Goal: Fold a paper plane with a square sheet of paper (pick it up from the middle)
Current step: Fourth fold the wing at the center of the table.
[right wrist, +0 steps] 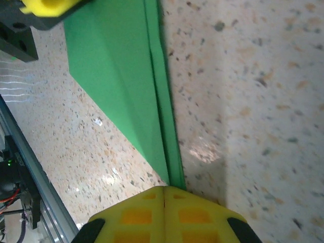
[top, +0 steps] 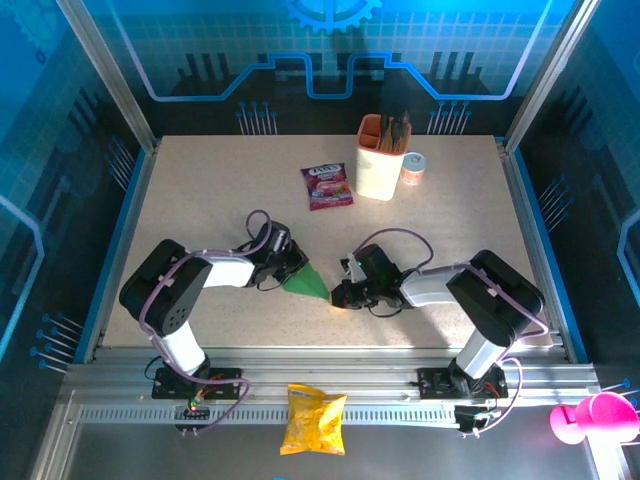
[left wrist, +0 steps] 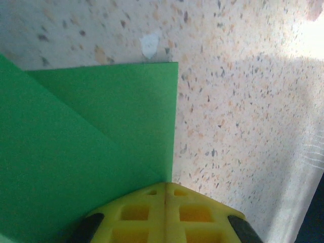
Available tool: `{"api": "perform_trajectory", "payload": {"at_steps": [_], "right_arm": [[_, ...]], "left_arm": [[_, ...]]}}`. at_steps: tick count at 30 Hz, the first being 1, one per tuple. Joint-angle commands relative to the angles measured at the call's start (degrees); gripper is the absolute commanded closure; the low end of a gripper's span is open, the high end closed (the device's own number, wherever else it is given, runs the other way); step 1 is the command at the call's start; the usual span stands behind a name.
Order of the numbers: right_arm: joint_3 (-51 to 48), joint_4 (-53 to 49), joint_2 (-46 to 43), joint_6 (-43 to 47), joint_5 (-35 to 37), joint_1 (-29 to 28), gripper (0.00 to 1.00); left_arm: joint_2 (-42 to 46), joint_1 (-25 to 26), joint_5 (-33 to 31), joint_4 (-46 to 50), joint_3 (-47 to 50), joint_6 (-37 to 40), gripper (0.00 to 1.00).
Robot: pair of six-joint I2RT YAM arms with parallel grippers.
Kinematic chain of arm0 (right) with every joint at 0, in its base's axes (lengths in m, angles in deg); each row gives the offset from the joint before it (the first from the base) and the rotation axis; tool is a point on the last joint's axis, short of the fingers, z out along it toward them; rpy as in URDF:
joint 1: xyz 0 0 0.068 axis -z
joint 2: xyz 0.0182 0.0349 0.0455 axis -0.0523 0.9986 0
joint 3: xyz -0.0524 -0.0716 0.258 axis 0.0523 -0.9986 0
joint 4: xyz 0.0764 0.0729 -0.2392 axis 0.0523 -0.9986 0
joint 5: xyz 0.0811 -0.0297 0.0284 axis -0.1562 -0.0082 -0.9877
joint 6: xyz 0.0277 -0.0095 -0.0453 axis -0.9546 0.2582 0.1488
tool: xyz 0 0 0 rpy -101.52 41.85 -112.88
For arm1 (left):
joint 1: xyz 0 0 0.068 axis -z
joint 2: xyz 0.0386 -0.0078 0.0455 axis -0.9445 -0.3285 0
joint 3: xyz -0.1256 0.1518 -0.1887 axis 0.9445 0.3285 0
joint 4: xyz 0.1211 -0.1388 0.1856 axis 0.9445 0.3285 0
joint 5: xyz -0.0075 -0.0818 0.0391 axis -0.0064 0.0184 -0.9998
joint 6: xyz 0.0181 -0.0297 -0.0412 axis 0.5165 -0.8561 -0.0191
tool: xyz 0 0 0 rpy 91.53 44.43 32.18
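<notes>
Tapering green paper (top: 308,283), creased — left gripper (left wrist: 164,186) and right gripper (right wrist: 164,190) clenched, perhaps pressing it.

Left wrist cam: the green paper (left wrist: 76,167) runs off the pic's left and bottom edges, and part of it is hidden under the left hand (left wrist: 164,200). Right wrist cam: paper leaves frame at top; its tip goes under the right hand (right wrist: 164,200). Top cam: both paper ends covered by the hands, folds too small to tell. Pink thing (top: 595,418) at near-right corner is cut by the edge, possibly a cup. Sachet (top: 327,186) print unreadable.
</notes>
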Motion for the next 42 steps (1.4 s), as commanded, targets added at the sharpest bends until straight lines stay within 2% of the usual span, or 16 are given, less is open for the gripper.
{"api": "perform_trajectory", "payload": {"at_steps": [1,7,12,16,23,31,42], "right_arm": [[-6.05,-22.83,0.40,-0.25,3.90,2.03,1.00],[-5.74,-26.27,-12.19,0.34,4.58,4.69,1.00],[-0.07,-24.47,-16.78,0.21,3.99,5.83,0.84],[2.88,-17.33,-14.39,-2.53,1.66,5.46,0.79],[5.66,-6.22,-4.18,-7.19,0.63,2.27,0.73],[6.11,3.70,5.36,-12.16,-0.39,-2.17,0.73],[10.66,3.70,9.13,-13.27,0.56,-4.09,0.73]], "left_arm": [[-3.19,-1.46,-4.02,8.50,2.02,0.37,1.00],[-3.55,-1.47,-1.74,8.94,0.33,4.79,1.00],[-3.76,-1.42,1.21,10.81,-1.28,10.03,1.00],[-4.28,-1.40,2.83,11.40,-1.76,11.78,1.00],[-5.47,-1.44,4.38,11.33,-2.59,13.31,1.00],[-6.27,-1.47,4.73,10.92,-2.49,13.84,1.00],[-6.89,-1.56,5.22,9.76,-2.00,13.65,1.00]]}}
